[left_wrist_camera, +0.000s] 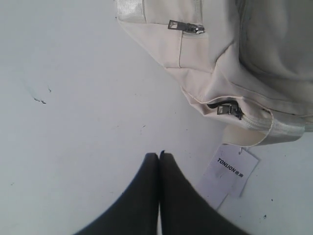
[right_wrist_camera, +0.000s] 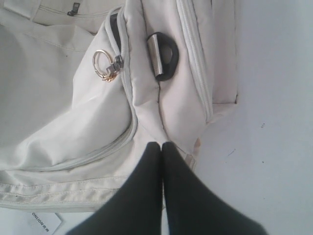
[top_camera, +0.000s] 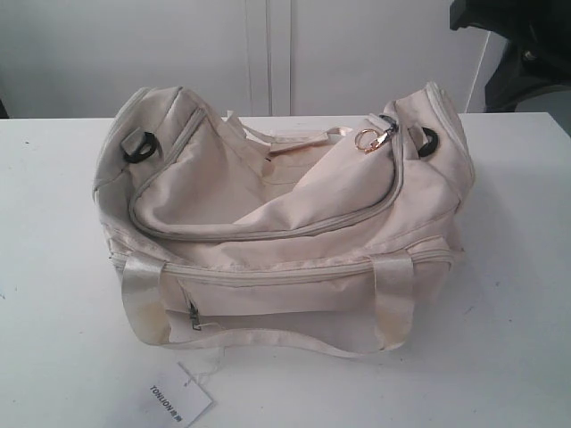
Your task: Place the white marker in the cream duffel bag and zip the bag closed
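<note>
The white table lies bare under the left gripper, whose two dark fingers are pressed together with nothing between them. The right gripper is likewise closed tight and empty, its tips over fabric, not tabletop. That fabric is the cream duffel bag, which lies beyond the left gripper's tips and to one side, apart from them. Its end panel fills the space directly past the right gripper's tips; whether those tips touch the cloth cannot be told. The curved top zipper looks drawn shut along the length that shows. A satin handle strap lies along the bag's edge, farther from the left gripper than the white paper tag (printed TONLION), which lies flat on the table, close beside the left fingers and the nearest thing to them. A black strap loop sits on the bag's end seam straight out past the right gripper. A dark zip pull hangs just beyond the tag. The gold ring pull rests on the bag's top, off to the side of the black loop. The white marker shows in no view, so its place cannot be told.
</note>
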Robot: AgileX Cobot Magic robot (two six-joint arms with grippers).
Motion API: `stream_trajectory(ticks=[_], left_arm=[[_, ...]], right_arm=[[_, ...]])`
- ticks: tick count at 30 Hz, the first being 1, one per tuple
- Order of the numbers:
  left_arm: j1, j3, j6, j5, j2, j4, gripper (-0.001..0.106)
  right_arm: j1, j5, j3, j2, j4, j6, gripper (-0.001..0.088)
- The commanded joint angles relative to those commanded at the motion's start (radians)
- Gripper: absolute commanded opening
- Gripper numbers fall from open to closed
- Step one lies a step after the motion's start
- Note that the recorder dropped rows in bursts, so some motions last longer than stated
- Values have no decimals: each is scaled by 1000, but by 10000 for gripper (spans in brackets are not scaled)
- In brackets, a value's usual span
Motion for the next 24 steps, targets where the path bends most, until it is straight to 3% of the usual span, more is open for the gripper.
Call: stream_trajectory(ticks=[6, 13, 24], left_arm=[[-3, 0, 21, -25, -25, 0, 0], [-178, 61, 4, -217, -140, 80, 0], [-178, 253, -6, -347, -371, 103, 0]], right_arm=[[0, 0, 0, 0, 0, 0, 0], [0, 0, 0, 0, 0, 0, 0], [0, 0, 0, 0, 0, 0, 0]])
